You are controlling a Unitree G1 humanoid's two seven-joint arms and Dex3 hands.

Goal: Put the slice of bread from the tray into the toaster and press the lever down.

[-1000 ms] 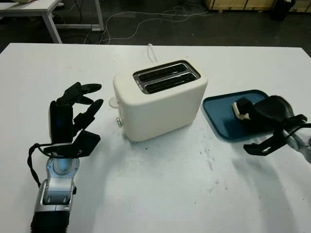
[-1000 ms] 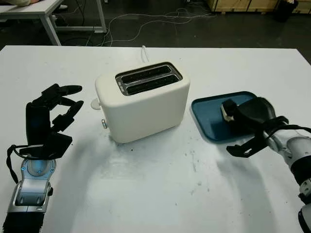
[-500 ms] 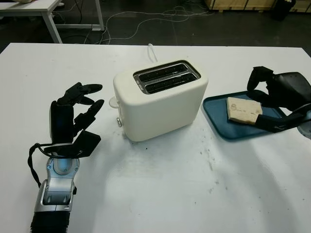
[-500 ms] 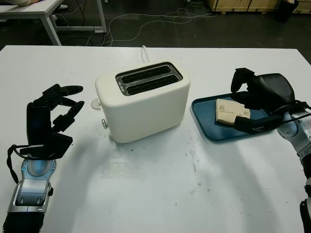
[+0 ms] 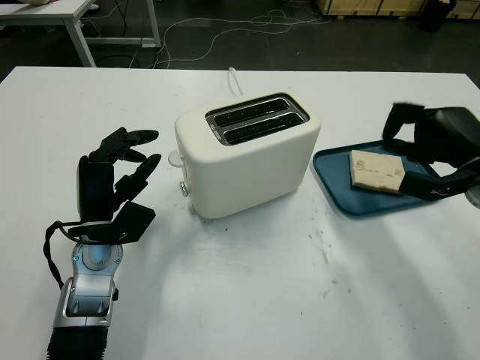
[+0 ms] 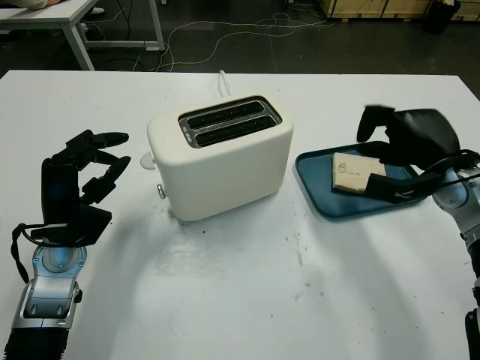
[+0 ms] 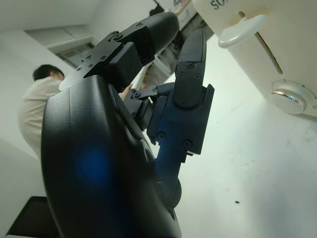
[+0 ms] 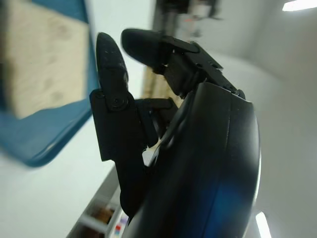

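The right hand (image 5: 431,146) hovers empty, holding nothing, by the bread (image 5: 377,172) on the tray (image 5: 337,180). Grasping comes next; it must close on the slice, then carry it to the toaster (image 5: 247,154). The left hand (image 5: 112,176) waits open above the bench (image 5: 262,300).

Bright, even overhead light fills the white counter (image 5: 247,300), with soft shadows falling toward six o'clock under the cream plastic toaster (image 5: 247,154). The black right hand (image 5: 431,146) at three o'clock is motion-blurred. In the right wrist view the tan bread slice (image 8: 42,59) is out of focus.
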